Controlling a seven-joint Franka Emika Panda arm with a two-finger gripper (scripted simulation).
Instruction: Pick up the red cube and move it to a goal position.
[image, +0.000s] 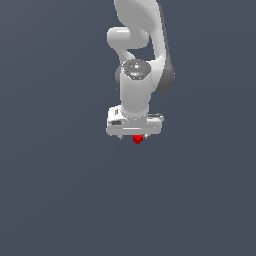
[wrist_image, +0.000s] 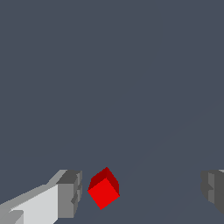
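The red cube (image: 137, 139) is a tiny bright red block on the dark grey floor, showing just under the white gripper (image: 133, 137) in the exterior view. In the wrist view the red cube (wrist_image: 103, 189) lies between the two grey fingertips (wrist_image: 70, 194), much closer to one finger than to the other, and turned at an angle to them. The gripper (wrist_image: 141, 192) is open wide. The fingers do not touch the cube. The fingers themselves are mostly hidden by the hand in the exterior view.
The white arm (image: 140, 60) hangs down from above, pointing straight down at the floor. The flat dark grey floor (image: 60, 200) fills the view all round; no other objects show.
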